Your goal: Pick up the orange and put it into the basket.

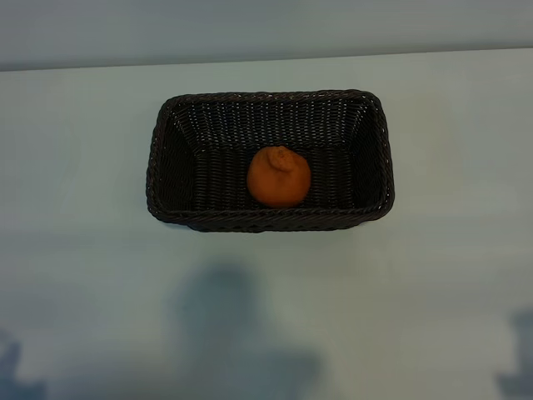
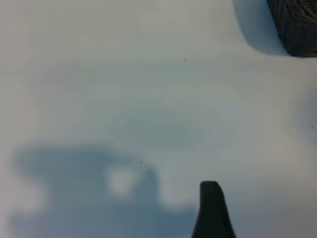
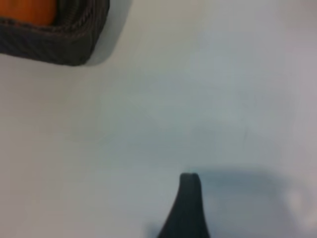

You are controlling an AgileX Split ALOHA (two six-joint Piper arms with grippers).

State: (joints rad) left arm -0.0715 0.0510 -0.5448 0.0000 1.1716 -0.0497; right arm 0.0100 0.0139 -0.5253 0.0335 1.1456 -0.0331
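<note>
Black finger tips, one per wrist view, show both sets of jaws released, holding nothing, over bare tabletop (image 1: 75,167). One matte, knobbed orange (image 1: 278,177) lies inside one rectangular woven wicker basket (image 1: 171,112) nearer the tabletop's far edge.

A smooth, pale blue-white surface (image 1: 75,167) fills the view. Soft grey shadows (image 1: 241,333) lie across its near part. A pale wall (image 1: 250,25) runs behind it.

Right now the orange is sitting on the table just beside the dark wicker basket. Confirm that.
Not quite. The orange is not on the table beside the basket; it sits inside it, on the woven floor near the front wall. The exterior view shows this. The basket is indeed dark wicker.
</note>
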